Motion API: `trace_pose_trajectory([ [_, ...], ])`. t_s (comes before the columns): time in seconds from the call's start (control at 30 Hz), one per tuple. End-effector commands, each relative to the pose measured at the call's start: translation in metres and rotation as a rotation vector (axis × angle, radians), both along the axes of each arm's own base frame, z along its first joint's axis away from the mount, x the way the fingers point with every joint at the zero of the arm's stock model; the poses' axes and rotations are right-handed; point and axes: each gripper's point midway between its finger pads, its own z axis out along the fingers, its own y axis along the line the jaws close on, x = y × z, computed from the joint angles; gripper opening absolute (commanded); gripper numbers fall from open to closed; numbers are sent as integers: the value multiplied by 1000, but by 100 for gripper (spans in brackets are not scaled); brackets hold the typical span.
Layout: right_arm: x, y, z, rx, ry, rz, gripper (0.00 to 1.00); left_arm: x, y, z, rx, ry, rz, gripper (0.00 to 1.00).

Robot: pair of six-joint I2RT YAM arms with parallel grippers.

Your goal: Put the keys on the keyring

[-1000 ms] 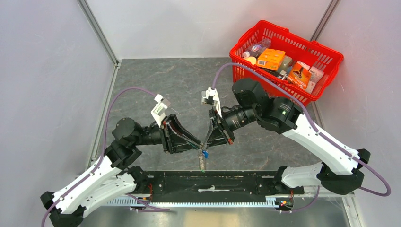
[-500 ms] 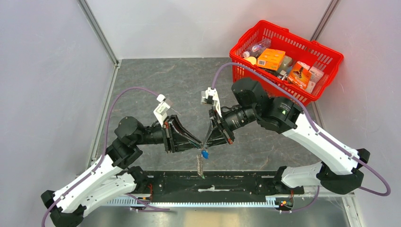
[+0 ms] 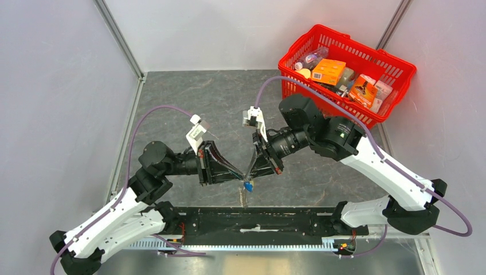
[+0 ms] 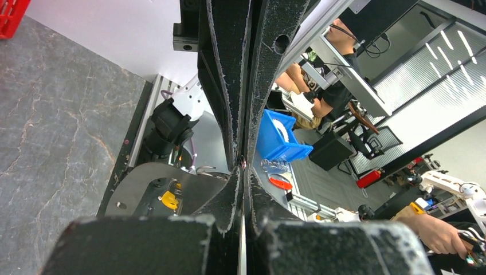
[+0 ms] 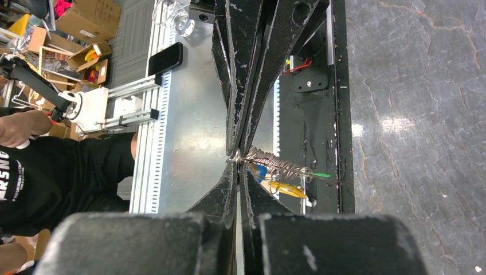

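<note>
My two grippers meet tip to tip above the table's near edge. The right gripper (image 3: 250, 176) (image 5: 238, 160) is shut on the small metal ring of the keyring (image 5: 281, 168). Its grey-olive strap trails off with a green tag (image 5: 321, 175) and a yellow-gold tag (image 5: 285, 189). The blue-headed key (image 5: 259, 172) (image 3: 249, 186) hangs at the ring just below the tips. The left gripper (image 3: 242, 178) (image 4: 243, 164) is shut, with a tiny bit of metal ring showing between its tips. The strap (image 3: 245, 197) dangles over the black base rail.
A red basket (image 3: 401, 77) full of boxes and bottles stands at the back right. The black base rail (image 3: 286, 220) runs along the near edge. Grey walls with metal posts close in the left, the right and the back.
The hanging strap has swung a little under the tips. The left arm's wrist has shifted slightly up and right. The left gripper has closed and the right stays shut, tip to tip.
</note>
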Motion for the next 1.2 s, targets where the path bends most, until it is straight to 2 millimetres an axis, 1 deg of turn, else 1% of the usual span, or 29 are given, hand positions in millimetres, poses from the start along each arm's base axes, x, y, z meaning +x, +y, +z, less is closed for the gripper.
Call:
trace_pose_trajectory([
  [0.0, 1, 7, 24, 89, -55, 9, 10, -3, 5, 18, -65, -89, 20, 2],
  [0.2, 1, 5, 41, 157, -68, -26, 34, -5, 11, 20, -92, -113, 44, 2],
  [0.3, 2, 3, 49, 180, -73, -54, 39, -6, 12, 21, -100, -118, 45, 2],
  [0.37, 2, 2, 53, 193, -77, -66, 40, -6, 13, 22, -105, -122, 42, 2],
  [0.43, 4, 1, 52, 194, -85, -84, 40, -7, 14, 25, -115, -129, 44, 2],
  [0.57, 2, 1, 44, 194, -81, -73, 41, -10, 17, 32, -154, -141, 48, 2],
  [0.67, 1, 2, 40, 205, -83, -56, 43, -10, 19, 35, -179, -141, 54, 2],
  [0.87, -2, 3, 37, 214, -79, -26, 46, -10, 20, 35, -211, -119, 61, 2],
  [1.0, -5, 4, 38, 224, -69, -12, 46, -8, 20, 35, -214, -116, 71, 2],
  [1.17, -7, 3, 36, 224, -67, -4, 43, -6, 20, 37, -219, -119, 79, 2],
])
